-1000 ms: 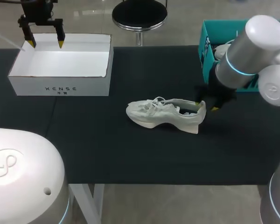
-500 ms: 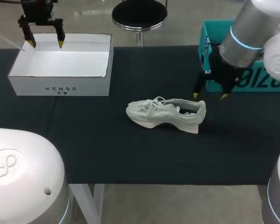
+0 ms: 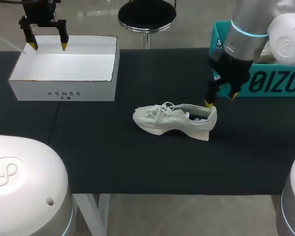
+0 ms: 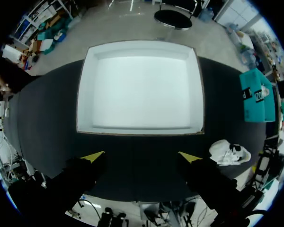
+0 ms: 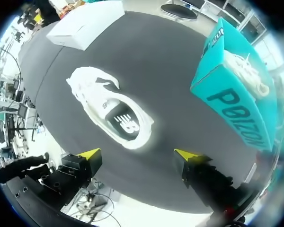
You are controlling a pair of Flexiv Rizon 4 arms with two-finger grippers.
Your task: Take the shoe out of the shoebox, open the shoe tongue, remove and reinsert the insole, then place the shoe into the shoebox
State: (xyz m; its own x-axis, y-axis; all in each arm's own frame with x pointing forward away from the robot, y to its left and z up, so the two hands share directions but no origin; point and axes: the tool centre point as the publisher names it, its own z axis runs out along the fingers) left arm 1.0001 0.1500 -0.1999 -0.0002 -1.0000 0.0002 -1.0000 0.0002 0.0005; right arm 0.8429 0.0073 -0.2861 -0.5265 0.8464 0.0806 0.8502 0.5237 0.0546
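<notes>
White shoe (image 3: 174, 120) lies outside the shoebox (image 3: 64, 91); left fingers (image 3: 64, 46) and right fingers (image 3: 207, 103) spread, holding nothing.

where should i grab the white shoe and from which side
Grip the shoe at its heel collar, coming from above. It stands upright on its sole with the opening facing up, so one finger can probably slip inside and one behind the heel. The open right gripper hovers right there.

Robotics lab bench setup: left arm (image 3: 24, 182) and right arm (image 3: 248, 29), both white, at a black-covered table (image 3: 137, 162) staged with a white shoebox (image 3: 64, 91), teal box (image 3: 265, 86) far right, single shoe (image 3: 174, 120).
</notes>
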